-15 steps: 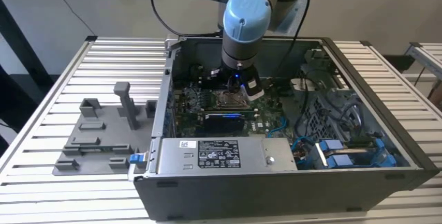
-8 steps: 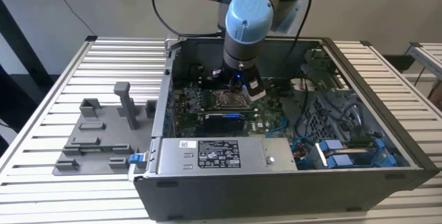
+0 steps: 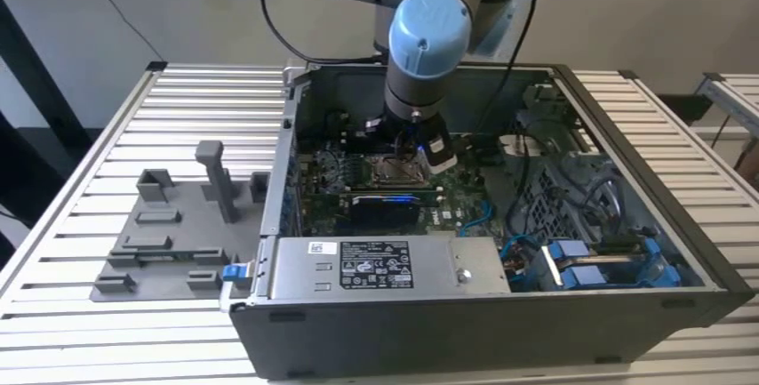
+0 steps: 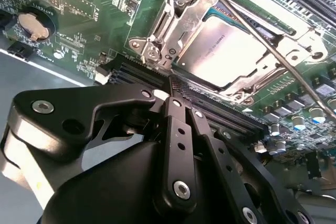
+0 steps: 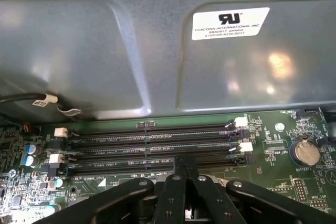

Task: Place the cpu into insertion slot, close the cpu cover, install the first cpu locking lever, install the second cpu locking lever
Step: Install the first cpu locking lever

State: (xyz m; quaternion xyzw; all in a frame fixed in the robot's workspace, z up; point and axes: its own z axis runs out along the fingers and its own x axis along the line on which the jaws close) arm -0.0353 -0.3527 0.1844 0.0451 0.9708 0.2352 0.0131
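End effector (image 3: 410, 140) sits low inside the open computer case (image 3: 273, 225), near the centre of the exterior frame and just above the insertion slot (image 3: 389, 169). In both wrist views I see its jaws pressed together, gripping nothing. The cpu (image 4: 210, 59) lies seated in the slot, its pale metal top showing through the window of the cpu cover (image 4: 178, 17), which lies down over it. A thin locking lever (image 4: 262, 40) crosses the cover at a slant; I cannot tell whether it is hooked. The tips hang beside the dark memory slots (image 5: 152, 150), apart from the cpu. The case rests on a slatted table (image 3: 178, 100), with a grey fixture (image 3: 166, 243) at the exterior view's left.
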